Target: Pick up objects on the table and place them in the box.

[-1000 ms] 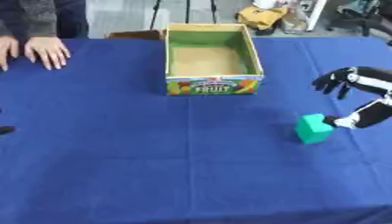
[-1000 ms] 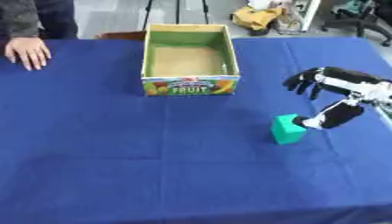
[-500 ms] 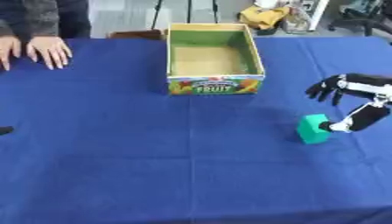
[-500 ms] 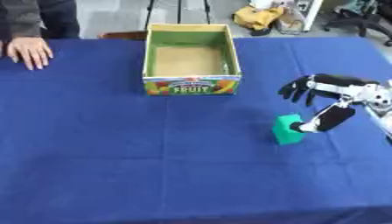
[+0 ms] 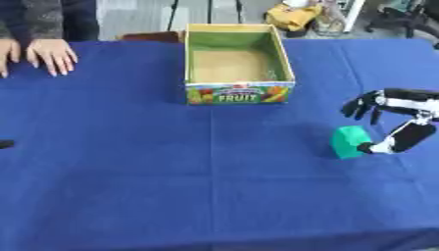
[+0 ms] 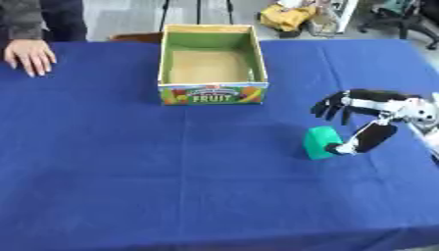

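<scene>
Green block (image 6: 322, 142), small, boxy, upright

A robotics test space, likely a lab or workshop: a table (image 6: 129, 186) draped in plain blue cloth fills the view, with a single open cardboard box (image 6: 212, 66) printed "FRUIT" set on it as a prop. Beyond the box, past the table's far edge, lies a bare grey floor. To the far right of the box stand the legs of a wheeled office chair (image 6: 410, 19), and just beside them a yellow bundle (image 6: 287, 17) sits among clutter on the floor. Directly behind the box, thin dark legs of a stand (image 5: 176, 12) rise from the floor. Far left of the box, a person's hand (image 6: 30, 55) rests flat on the cloth.
</scene>
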Robot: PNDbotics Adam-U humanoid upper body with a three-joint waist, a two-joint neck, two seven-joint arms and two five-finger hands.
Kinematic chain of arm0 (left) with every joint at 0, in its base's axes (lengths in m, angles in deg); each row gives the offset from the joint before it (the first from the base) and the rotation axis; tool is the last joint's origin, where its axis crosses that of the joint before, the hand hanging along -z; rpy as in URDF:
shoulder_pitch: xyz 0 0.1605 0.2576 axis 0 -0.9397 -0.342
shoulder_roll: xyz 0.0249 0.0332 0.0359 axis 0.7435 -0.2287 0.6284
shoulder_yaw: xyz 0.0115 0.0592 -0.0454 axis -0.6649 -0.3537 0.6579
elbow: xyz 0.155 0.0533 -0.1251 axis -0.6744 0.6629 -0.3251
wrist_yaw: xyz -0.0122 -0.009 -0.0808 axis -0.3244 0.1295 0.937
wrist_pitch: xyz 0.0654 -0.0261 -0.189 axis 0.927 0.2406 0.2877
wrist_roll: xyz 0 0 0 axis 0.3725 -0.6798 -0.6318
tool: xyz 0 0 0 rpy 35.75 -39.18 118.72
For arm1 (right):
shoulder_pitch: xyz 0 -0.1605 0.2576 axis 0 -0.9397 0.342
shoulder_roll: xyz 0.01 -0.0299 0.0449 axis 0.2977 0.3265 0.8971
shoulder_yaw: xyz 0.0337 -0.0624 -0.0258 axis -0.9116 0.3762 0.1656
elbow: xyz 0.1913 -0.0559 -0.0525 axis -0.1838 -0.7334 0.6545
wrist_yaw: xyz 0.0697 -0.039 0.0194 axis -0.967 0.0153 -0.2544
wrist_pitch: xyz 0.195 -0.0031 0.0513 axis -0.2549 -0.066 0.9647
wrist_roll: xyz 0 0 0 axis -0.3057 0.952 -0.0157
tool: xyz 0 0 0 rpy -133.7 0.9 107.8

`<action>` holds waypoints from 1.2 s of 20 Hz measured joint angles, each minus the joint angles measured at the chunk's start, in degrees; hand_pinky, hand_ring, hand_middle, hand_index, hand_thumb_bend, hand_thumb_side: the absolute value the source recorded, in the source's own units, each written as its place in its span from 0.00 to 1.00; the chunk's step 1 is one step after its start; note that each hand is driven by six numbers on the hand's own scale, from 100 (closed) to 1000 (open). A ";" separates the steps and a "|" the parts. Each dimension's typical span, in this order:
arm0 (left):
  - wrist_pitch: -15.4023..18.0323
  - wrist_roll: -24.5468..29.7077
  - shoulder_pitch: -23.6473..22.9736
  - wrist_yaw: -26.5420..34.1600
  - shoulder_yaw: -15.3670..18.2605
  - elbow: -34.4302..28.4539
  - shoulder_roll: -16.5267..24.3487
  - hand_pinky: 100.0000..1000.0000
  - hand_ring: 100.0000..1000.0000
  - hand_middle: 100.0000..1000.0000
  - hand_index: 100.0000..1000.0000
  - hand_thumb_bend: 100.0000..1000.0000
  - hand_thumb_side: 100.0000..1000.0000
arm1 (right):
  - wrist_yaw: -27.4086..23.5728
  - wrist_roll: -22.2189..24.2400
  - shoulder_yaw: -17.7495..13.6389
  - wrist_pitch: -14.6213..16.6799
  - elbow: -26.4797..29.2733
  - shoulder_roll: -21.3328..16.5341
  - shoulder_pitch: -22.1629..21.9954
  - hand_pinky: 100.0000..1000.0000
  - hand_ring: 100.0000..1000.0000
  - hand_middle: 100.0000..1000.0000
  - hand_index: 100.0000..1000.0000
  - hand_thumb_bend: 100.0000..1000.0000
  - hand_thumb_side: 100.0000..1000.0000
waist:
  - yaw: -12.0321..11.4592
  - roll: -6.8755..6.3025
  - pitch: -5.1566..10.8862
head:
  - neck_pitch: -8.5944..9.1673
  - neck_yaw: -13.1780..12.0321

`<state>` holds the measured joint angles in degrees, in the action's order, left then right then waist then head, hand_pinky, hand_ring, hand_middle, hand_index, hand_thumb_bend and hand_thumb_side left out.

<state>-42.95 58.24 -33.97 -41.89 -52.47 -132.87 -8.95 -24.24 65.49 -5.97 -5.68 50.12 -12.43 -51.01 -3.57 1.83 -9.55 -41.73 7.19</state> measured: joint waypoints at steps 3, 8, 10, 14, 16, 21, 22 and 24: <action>0.00 0.00 0.00 0.00 0.00 0.00 0.00 0.63 0.85 0.72 0.74 0.53 0.70 | 0.75 0.55 0.64 0.27 -0.95 0.18 0.44 0.63 0.79 0.78 0.90 0.32 0.09 | -0.07 -0.11 0.00 | 0.00 0.02; 0.00 0.02 0.00 0.00 0.00 0.00 0.00 0.63 0.85 0.72 0.74 0.53 0.70 | 3.71 0.35 0.99 0.92 -2.40 1.25 1.36 0.76 0.88 0.81 0.91 0.32 0.10 | -0.29 -0.31 -0.03 | 0.00 0.04; 0.00 0.02 0.00 0.00 0.00 0.00 0.00 0.63 0.85 0.72 0.74 0.53 0.70 | 4.67 0.14 1.00 1.16 -2.76 1.39 1.54 0.77 0.89 0.81 0.91 0.32 0.10 | -0.30 -0.31 -0.05 | 0.00 0.06; 0.01 0.02 0.00 0.00 0.00 0.00 0.00 0.63 0.85 0.72 0.74 0.53 0.70 | 6.28 -0.06 1.00 1.54 -3.32 1.60 1.55 0.76 0.89 0.81 0.91 0.32 0.10 | -0.25 -0.26 -0.10 | 0.00 0.20; 0.01 0.03 0.00 0.00 0.00 0.00 0.00 0.63 0.85 0.72 0.74 0.53 0.70 | 6.87 -0.02 1.00 1.73 -3.38 1.60 1.57 0.76 0.88 0.81 0.91 0.31 0.11 | -0.18 -0.23 -0.10 | 0.00 0.24; 0.01 0.07 0.00 0.00 0.00 0.00 0.00 0.63 0.85 0.72 0.74 0.52 0.70 | 8.11 0.67 1.40 2.19 -4.19 1.61 1.60 0.73 0.85 0.81 0.91 0.31 0.11 | -0.16 -0.19 -0.11 | 0.00 0.32; 0.00 0.08 0.00 0.00 0.00 0.00 0.00 0.63 0.85 0.72 0.74 0.52 0.70 | 8.32 0.81 1.48 2.26 -4.41 1.62 1.63 0.71 0.83 0.80 0.91 0.30 0.11 | -0.16 -0.19 -0.11 | 0.00 0.36; 0.00 0.14 0.00 0.00 0.00 0.00 0.00 0.63 0.85 0.72 0.74 0.53 0.70 | 8.66 0.97 1.70 2.35 -4.85 1.81 1.84 0.68 0.80 0.79 0.91 0.30 0.10 | -0.16 -0.21 -0.12 | 0.00 0.41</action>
<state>-42.95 58.38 -33.97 -41.89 -52.47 -132.87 -8.95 -15.59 66.46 -4.27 -3.33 45.26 -10.62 -49.17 -3.73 1.62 -9.67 -41.73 7.60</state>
